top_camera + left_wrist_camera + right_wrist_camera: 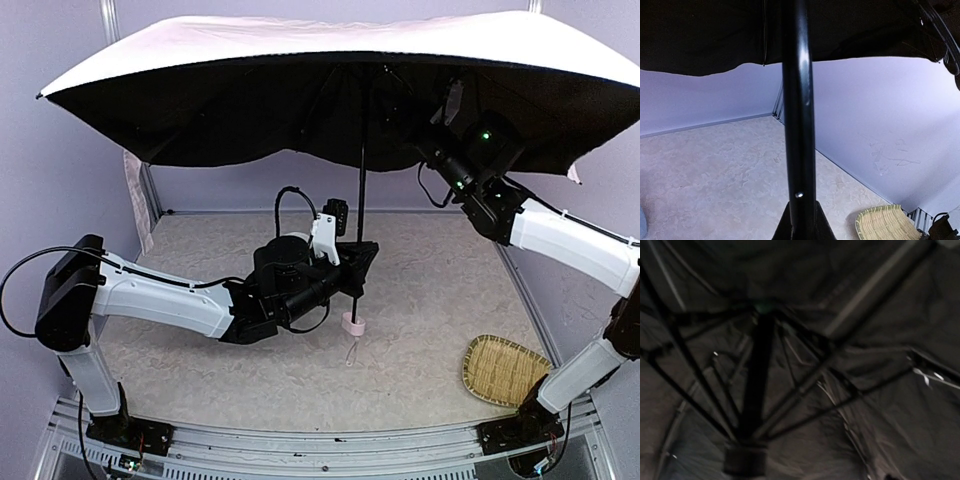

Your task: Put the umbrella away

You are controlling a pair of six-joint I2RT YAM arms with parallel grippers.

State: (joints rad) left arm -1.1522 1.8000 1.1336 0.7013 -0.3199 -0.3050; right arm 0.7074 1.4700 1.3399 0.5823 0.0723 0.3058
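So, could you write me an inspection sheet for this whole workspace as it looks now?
Surface: pale mottled table.
Job's things: umbrella open and upright, pink outside, black inside; pink handle low over the table.
Clutter: woven tray at near right.
Hands: left hand shut on the shaft; right hand under the canopy, part open.
Cables: black cable looping above the left arm.
Surroundings: lilac walls.

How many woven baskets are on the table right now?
1. The basket lies at the table's near right corner, beside the right arm's base. The left arm hides some tabletop, so another could be hidden.
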